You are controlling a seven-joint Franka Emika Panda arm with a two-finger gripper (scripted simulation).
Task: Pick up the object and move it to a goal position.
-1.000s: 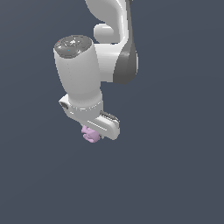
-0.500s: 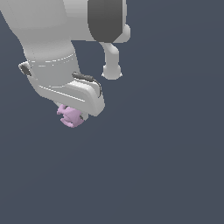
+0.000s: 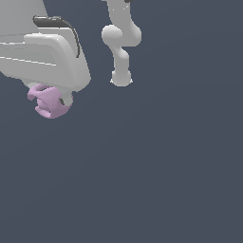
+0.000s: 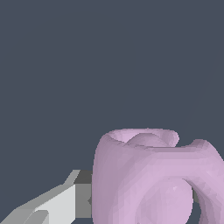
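At the exterior view's left, the arm's large white wrist housing (image 3: 45,57) fills the upper corner. Just beneath it the claw (image 3: 52,99) is clenched on the pink-lilac object (image 3: 47,105), which hangs below the housing. In the wrist view the object (image 4: 153,179) looms large with one pale finger (image 4: 57,203) pressed against its side. Further right, the arm's rear links (image 3: 121,42) stand apart.

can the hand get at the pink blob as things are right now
Yes, it looks that way: the pink blob already sits right under the hand, apparently held. In the wrist view one finger presses its side and nothing else is near. The other finger is hidden.
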